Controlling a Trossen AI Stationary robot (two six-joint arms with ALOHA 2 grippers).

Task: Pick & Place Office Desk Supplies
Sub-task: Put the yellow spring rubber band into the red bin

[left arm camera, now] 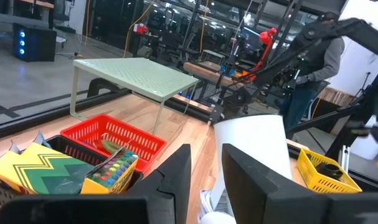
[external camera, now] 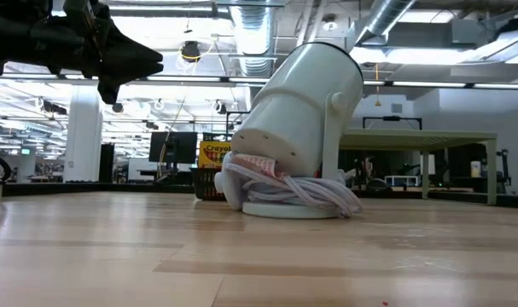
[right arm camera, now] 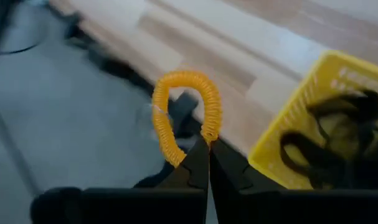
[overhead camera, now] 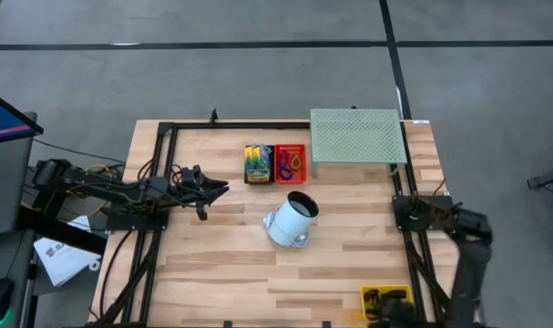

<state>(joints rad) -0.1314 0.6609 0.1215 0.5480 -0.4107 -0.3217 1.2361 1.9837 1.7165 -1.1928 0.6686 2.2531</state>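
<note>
A black basket point(overhead camera: 258, 165) point(left arm camera: 27, 180) holds yellow-green crayon boxes point(left arm camera: 58, 171), and a red basket point(overhead camera: 291, 161) point(left arm camera: 114, 138) beside it holds rubber bands. At the near right corner a yellow basket point(overhead camera: 386, 297) point(right arm camera: 313, 143) holds black looped straps point(right arm camera: 338, 134). My left gripper point(overhead camera: 217, 189) point(left arm camera: 207, 180) is nearly shut and hovers above the table, left of a tilted white cylinder point(overhead camera: 291, 220) point(external camera: 301, 111). My right gripper point(right arm camera: 208, 149) is shut on a yellow coiled ring point(right arm camera: 182, 109) beside the yellow basket, at the table's near edge. My right gripper pinches the yellow coiled ring between its two fingertips at one spot on the loop point(right arm camera: 208, 133). The rest of the loop stands free beyond the fingertips, lifted clear of the table and the basket.
A pale green perforated shelf point(overhead camera: 358, 137) point(left arm camera: 139, 78) stands at the far right of the table. The white cylinder rests tilted on a round base with bundled white cord point(external camera: 293, 192). Black frame rails point(overhead camera: 158, 173) run along both sides. A person point(left arm camera: 313, 68) stands beyond the table.
</note>
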